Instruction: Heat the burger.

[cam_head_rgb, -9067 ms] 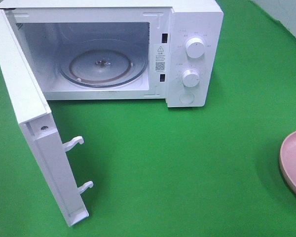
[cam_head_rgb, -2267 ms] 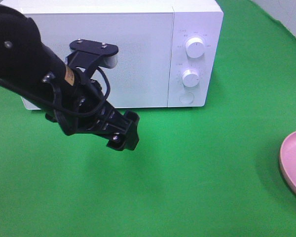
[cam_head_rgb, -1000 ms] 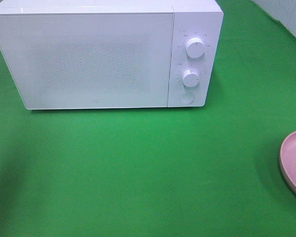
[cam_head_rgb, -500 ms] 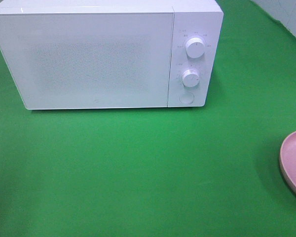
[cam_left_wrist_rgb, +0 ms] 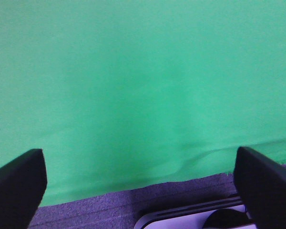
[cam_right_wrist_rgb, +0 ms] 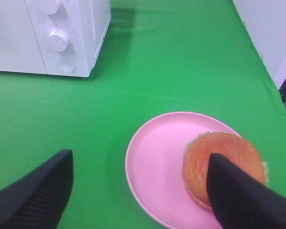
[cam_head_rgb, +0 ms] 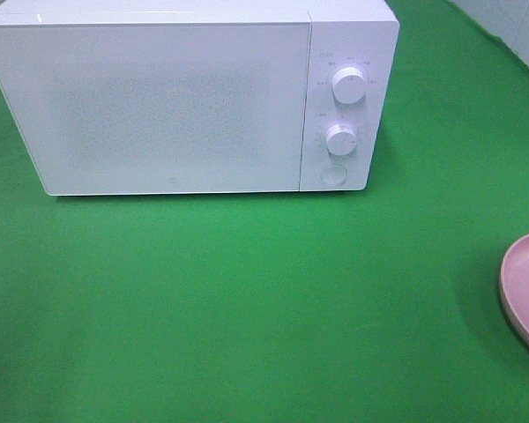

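Observation:
The burger (cam_right_wrist_rgb: 219, 164) with a golden-brown bun sits on the pink plate (cam_right_wrist_rgb: 157, 167), off-centre, in the right wrist view. Only the plate's rim (cam_head_rgb: 525, 291) shows at the right edge of the exterior view; the burger is out of that view. The white microwave (cam_head_rgb: 172, 101) stands at the back with its door shut. My right gripper (cam_right_wrist_rgb: 138, 195) is open and empty above the near side of the plate, one finger (cam_right_wrist_rgb: 238, 195) in front of the burger. My left gripper (cam_left_wrist_rgb: 138, 191) is open and empty over bare green cloth near the table's edge. Neither arm shows in the exterior view.
The microwave has two round knobs (cam_head_rgb: 348, 85) and a round button (cam_head_rgb: 333, 175) on its right panel. Green cloth (cam_head_rgb: 247, 300) covers the table. The cloth's edge and a grey floor strip (cam_left_wrist_rgb: 109, 210) show in the left wrist view.
The microwave door, open 9 seconds ago, is shut. The left arm, in front of the microwave 2.3 seconds ago, has left the exterior view. Nothing has moved in the last second.

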Action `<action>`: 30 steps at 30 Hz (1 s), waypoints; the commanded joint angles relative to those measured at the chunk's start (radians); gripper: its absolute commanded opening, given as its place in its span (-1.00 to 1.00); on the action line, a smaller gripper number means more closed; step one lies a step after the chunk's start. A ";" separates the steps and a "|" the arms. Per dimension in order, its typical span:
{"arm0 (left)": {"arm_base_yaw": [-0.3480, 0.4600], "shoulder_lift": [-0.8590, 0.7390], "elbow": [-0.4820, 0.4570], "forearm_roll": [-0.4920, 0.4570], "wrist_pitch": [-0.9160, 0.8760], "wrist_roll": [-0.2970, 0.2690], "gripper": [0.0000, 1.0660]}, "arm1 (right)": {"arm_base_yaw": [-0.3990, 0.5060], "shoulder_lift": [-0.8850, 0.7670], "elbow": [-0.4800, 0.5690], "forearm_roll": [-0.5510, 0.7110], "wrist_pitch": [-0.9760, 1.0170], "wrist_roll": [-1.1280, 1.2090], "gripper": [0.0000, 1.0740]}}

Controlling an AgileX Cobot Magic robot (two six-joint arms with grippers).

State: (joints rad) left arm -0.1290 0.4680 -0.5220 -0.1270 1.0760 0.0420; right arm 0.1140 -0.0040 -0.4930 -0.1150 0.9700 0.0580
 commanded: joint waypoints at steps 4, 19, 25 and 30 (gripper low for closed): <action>0.024 -0.113 0.006 -0.021 -0.009 -0.002 0.89 | -0.007 -0.028 0.002 0.001 -0.011 -0.008 0.39; 0.205 -0.500 0.007 -0.020 -0.011 -0.002 0.89 | -0.007 -0.028 0.002 0.001 -0.011 -0.008 0.39; 0.205 -0.494 0.008 -0.021 -0.010 -0.002 0.89 | -0.007 -0.027 0.002 0.001 -0.011 -0.008 0.39; 0.205 -0.494 0.008 -0.021 -0.010 -0.002 0.89 | -0.007 -0.027 0.002 0.001 -0.011 -0.008 0.39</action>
State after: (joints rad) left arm 0.0720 -0.0040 -0.5190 -0.1460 1.0740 0.0420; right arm 0.1140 -0.0040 -0.4930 -0.1150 0.9700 0.0580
